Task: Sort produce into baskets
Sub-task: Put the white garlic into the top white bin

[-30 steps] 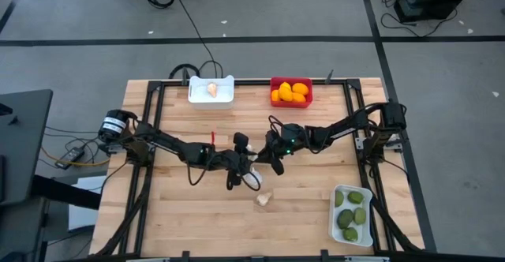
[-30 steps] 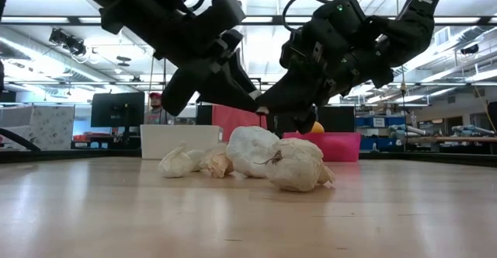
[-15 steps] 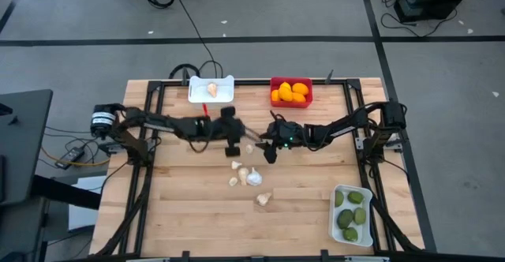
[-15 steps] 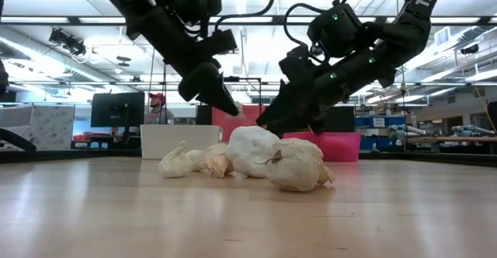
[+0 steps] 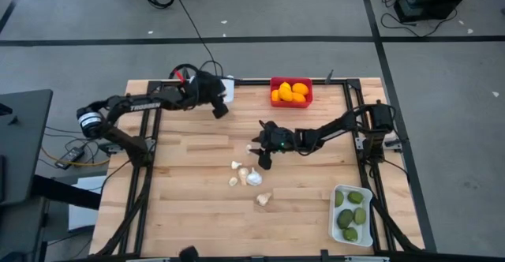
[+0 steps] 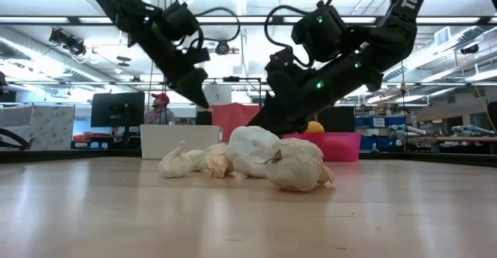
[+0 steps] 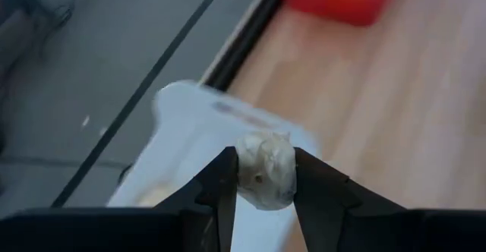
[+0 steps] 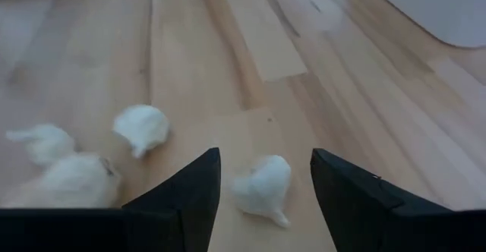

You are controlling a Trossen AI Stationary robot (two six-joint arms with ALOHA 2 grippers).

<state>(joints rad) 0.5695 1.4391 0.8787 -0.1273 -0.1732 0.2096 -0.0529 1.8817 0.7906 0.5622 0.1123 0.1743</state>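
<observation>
— What is seen near the low camera that is not clear from above?

— A cluster of garlic bulbs (image 6: pixel 256 163) is seen lying close together on the table (image 6: pixel 248 219); from above the same bulbs are seen lying a little apart, one more toward the front edge. Just beyond them, the right gripper (image 8: pixel 262 187) is held about half open, and a single bulb (image 8: pixel 264 187) is framed between its fingers in the right wrist view; whether it is touched cannot be told.

— And farther back?

— The left gripper (image 7: pixel 262 184) is closed on a garlic bulb (image 7: pixel 264 168) over the white basket (image 7: pixel 190 130), whose contents are covered by the arm in the high view. The left arm is stretched toward the far edge. The red basket (image 5: pixel 291 92) holds orange fruits, the green fruits lie in the front right white basket (image 5: pixel 351 215).
</observation>
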